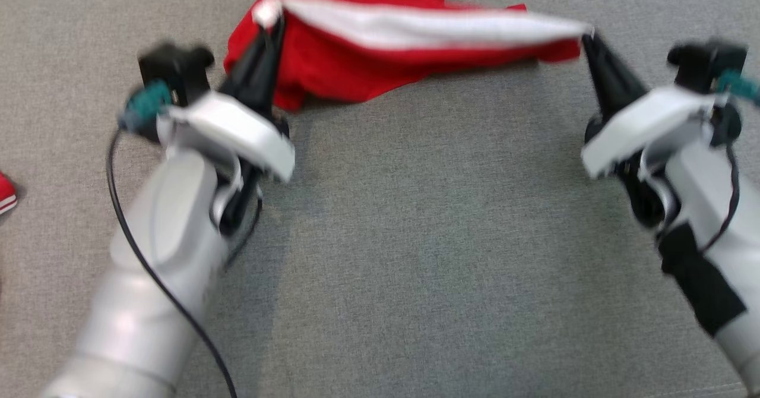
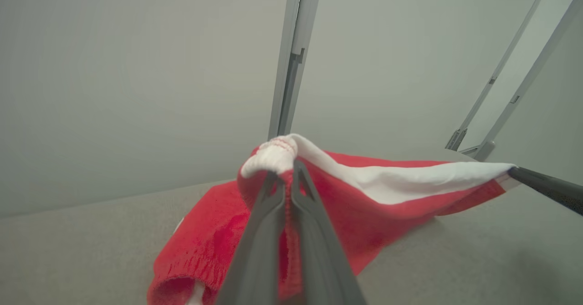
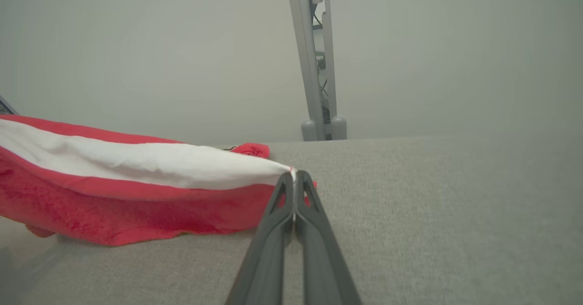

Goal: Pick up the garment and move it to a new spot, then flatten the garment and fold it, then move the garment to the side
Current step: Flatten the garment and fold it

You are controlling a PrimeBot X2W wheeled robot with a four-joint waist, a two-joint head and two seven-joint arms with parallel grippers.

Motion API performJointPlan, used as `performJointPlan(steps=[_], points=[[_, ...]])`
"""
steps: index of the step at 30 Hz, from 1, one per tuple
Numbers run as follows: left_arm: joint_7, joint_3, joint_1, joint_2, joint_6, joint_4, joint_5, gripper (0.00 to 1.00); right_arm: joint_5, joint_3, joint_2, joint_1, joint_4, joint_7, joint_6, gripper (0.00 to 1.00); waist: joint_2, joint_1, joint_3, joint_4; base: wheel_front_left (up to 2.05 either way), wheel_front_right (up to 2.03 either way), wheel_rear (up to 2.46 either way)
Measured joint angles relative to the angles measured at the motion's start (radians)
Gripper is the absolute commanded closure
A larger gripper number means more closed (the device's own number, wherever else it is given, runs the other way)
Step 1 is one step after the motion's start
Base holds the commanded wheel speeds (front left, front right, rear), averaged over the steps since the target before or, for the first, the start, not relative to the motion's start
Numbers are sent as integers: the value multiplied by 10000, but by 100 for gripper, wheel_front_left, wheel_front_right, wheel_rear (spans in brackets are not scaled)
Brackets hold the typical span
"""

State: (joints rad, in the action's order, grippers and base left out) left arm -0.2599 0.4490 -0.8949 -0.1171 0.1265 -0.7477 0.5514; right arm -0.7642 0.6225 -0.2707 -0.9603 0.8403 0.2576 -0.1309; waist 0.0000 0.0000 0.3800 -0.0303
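The left fingers (image 1: 256,65) and right fingers (image 1: 605,74) each pinch one end of the white band (image 1: 427,27) on the red fleecy garment (image 1: 332,68), stretched taut between them. The garment's red body sags beyond the left fingers onto the grey fabric worktop (image 1: 415,237).

Work surface: flat light-grey woven fabric top (image 1: 415,237), evenly lit, soft shadows only. Behind it is a plain matte pale grey-green wall (image 2: 136,68); 1 upright grey metal post (image 2: 294,54) rises at the surface's far edge, with 2 thin slanted grey metal bars (image 2: 494,78) toward the left wrist view's right. Right wrist view: a grey upright column (image 3: 306,68) ends in 2 rounded feet at the far edge, with dark cables in its gap.
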Motion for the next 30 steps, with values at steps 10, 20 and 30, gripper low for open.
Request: performJointPlan(steps=[10, 20, 30], points=[[2, -395, 4532, -234, -75, 2460, -612, 100, -731, -504, -589, 4237, -2439, 69, 0, 100, 0, 0, -772, -159, 0, 0, 0], [2196, -303, 8140, -1643, -1099, 6615, -288, 100, -309, -1615, -1147, 7766, -4736, -527, -2, 100, 0, 0, -1922, -193, 0, 0, 0], [4282, -407, 10862, -2638, -2692, 10606, -130, 100, 1676, -4615, -412, 11426, -8249, -3068, -2, 100, 0, 0, -2584, -63, 0, 0, 0]])
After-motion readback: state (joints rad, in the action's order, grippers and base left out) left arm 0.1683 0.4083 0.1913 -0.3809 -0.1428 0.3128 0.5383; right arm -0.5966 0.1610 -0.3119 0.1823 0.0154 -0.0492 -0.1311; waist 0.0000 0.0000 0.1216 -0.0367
